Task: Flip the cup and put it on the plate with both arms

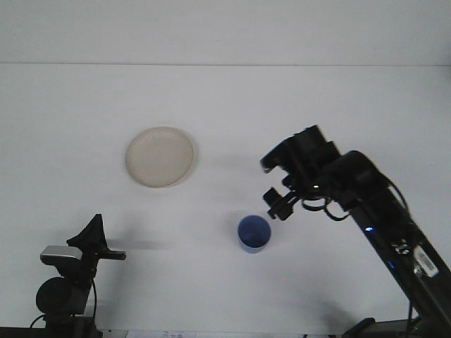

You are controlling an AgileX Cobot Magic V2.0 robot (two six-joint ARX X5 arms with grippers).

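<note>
A blue cup (253,234) stands upright on the white table with its mouth facing up, right of and nearer than the plate. The round cream plate (161,156) lies empty at the left of centre. My right gripper (275,183) hovers just up and right of the cup, open, with nothing between its fingers. My left gripper (95,243) sits low at the bottom left corner, far from both cup and plate.
The white table (338,113) runs back to a pale wall. The right arm's black links (380,211) slant from the bottom right corner toward the centre.
</note>
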